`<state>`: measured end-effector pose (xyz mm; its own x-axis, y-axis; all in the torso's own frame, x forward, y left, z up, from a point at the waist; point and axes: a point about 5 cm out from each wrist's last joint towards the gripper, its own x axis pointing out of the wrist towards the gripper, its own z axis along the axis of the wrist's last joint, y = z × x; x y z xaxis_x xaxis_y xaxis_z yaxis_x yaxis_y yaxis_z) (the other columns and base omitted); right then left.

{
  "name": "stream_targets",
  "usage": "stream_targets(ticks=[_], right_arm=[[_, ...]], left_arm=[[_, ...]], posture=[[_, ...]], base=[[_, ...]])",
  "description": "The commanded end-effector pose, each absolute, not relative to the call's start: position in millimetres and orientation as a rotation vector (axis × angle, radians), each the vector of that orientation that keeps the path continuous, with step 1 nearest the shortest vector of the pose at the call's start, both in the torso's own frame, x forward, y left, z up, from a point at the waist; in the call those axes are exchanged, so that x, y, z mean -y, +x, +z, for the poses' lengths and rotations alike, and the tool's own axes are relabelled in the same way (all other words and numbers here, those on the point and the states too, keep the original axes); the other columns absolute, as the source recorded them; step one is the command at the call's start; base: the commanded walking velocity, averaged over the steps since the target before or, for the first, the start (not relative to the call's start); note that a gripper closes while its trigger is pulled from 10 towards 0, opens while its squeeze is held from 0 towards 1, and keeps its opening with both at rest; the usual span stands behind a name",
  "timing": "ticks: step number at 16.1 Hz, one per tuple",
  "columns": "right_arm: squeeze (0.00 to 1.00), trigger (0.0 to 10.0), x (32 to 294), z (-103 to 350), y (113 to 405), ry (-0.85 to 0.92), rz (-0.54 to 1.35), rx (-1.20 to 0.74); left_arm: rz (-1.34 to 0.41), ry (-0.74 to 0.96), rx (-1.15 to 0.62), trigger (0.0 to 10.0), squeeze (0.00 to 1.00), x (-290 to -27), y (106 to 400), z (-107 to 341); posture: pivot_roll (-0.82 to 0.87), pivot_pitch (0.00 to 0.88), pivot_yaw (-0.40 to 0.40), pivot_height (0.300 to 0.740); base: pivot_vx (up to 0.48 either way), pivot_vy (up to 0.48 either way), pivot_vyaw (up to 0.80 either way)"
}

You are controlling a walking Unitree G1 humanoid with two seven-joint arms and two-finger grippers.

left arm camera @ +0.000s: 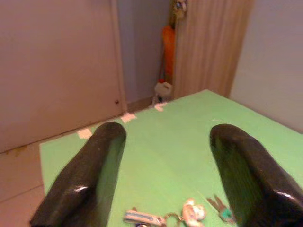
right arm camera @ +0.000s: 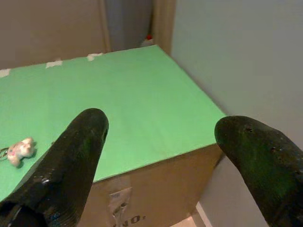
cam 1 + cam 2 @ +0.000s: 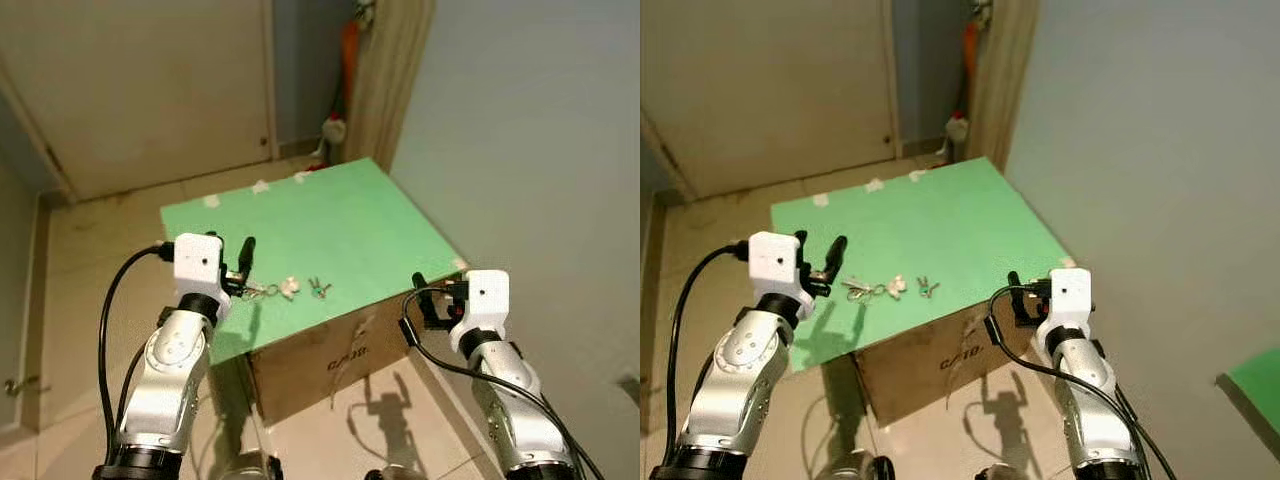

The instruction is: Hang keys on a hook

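Note:
A bunch of keys (image 3: 319, 289) with a ring, a strap and a small pale plush charm (image 3: 289, 287) lies near the front edge of the green top of a cardboard box (image 3: 330, 215). My left gripper (image 3: 243, 264) hovers open just left of the bunch, its fingers pointing over the box top. The left wrist view has the keys (image 1: 161, 218) low between the two spread fingers (image 1: 90, 175). My right gripper (image 3: 424, 300) is open at the box's front right corner, apart from the keys. The right wrist view catches the charm (image 2: 19, 150) off to one side.
The box stands on a tiled floor against a grey wall (image 3: 540, 130) on the right. Behind it are a closed door (image 3: 150, 80), a beige curtain (image 3: 390, 70), an orange object (image 3: 347, 50) and a small red-and-white thing (image 3: 333, 130) on the floor. Tape bits mark the far edge.

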<state>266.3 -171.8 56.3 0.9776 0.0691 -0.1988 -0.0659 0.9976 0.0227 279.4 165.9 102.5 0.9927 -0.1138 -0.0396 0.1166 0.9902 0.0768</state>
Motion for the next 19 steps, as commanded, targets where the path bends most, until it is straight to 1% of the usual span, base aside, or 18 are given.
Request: stream_targets(ticks=[1, 7, 10, 11, 12, 14, 15, 16, 19], right_arm=[[0.00, 10.0, 174.6, 57.6, 268.0, 0.024, 0.047, -0.179], [0.00, 10.0, 179.5, 54.3, 264.0, 0.004, 0.054, -0.175], [0.00, 10.0, 180.2, 56.6, 267.0, -0.023, 0.088, -0.174], [0.00, 10.0, 177.8, 56.6, 267.0, -0.030, 0.106, -0.172], [0.00, 10.0, 176.0, 56.5, 266.9, -0.035, 0.116, -0.170], [0.00, 10.0, 175.2, 55.0, 267.0, -0.015, 0.113, -0.171], [0.00, 10.0, 175.7, 53.2, 266.9, 0.006, 0.104, -0.181], [0.00, 10.0, 175.6, 52.3, 267.4, -0.011, 0.111, -0.189], [0.00, 10.0, 174.4, 53.4, 268.8, -0.014, 0.110, -0.173]], left_arm=[[-0.097, 0.091, -0.086, 10.0, 1.00, -168.2, 275.2, 95.2], [-0.151, 0.125, -0.121, 10.0, 1.00, -155.8, 279.3, 87.3], [-0.174, 0.105, -0.142, 10.0, 1.00, -149.7, 280.5, 83.8], [-0.183, 0.116, -0.145, 10.0, 0.34, -147.7, 281.4, 83.4], [-0.172, 0.132, -0.150, 10.0, 0.00, -147.4, 282.7, 82.7], [-0.170, 0.120, -0.154, 10.0, 0.00, -145.7, 285.0, 81.9], [-0.180, 0.110, -0.156, 10.0, 0.00, -144.0, 285.9, 81.9], [-0.183, 0.089, -0.176, 10.0, 0.00, -142.7, 286.8, 79.9], [-0.162, 0.111, -0.203, 10.0, 0.00, -135.8, 298.7, 80.0]], posture=[[-0.01, 0.000, -0.003, 0.740], [-0.03, 0.000, -0.012, 0.740], [-0.04, 0.000, -0.012, 0.740], [-0.04, 0.000, -0.012, 0.740], [-0.04, 0.000, -0.011, 0.740], [-0.04, 0.000, -0.013, 0.740], [-0.04, 0.000, -0.011, 0.740], [-0.04, 0.000, -0.011, 0.740], [-0.05, 0.000, -0.005, 0.740]], base=[[0.000, 0.000, 0.00], [0.000, 0.000, 0.00], [0.000, 0.000, 0.76], [0.000, 0.000, 0.74], [0.000, 0.000, 0.73], [0.000, 0.000, 0.69], [0.000, 0.000, 0.00], [0.480, 0.000, 0.00], [0.480, 0.000, 0.00]])
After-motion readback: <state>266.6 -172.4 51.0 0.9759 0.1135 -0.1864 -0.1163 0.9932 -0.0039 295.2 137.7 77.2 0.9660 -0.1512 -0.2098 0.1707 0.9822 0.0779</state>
